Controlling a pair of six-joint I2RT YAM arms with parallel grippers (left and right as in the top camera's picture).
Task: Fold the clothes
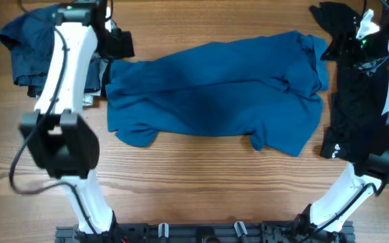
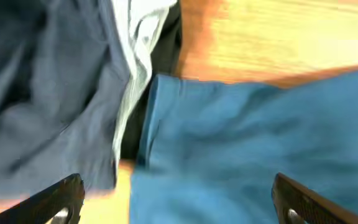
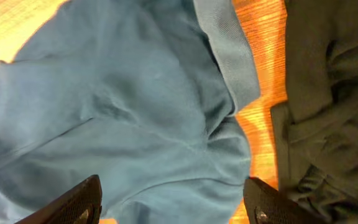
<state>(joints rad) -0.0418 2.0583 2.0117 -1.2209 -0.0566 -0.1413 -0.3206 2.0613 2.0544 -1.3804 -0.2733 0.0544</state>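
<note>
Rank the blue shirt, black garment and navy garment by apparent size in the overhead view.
1. Blue shirt, clearly largest.
2. Black garment.
3. Navy garment.
The last two are partly hidden, so their order is unsure.

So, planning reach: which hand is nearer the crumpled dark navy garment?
Left. The left hand hovers at the edge of the dark navy garment; the right hand is across the blue shirt, beside the black garment.

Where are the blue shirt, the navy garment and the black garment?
blue shirt [image 1: 215,88], overhead view, middle of its body.
navy garment [image 1: 26,50], overhead view, middle of the bunched pile.
black garment [image 1: 353,101], overhead view, its middle.
</note>
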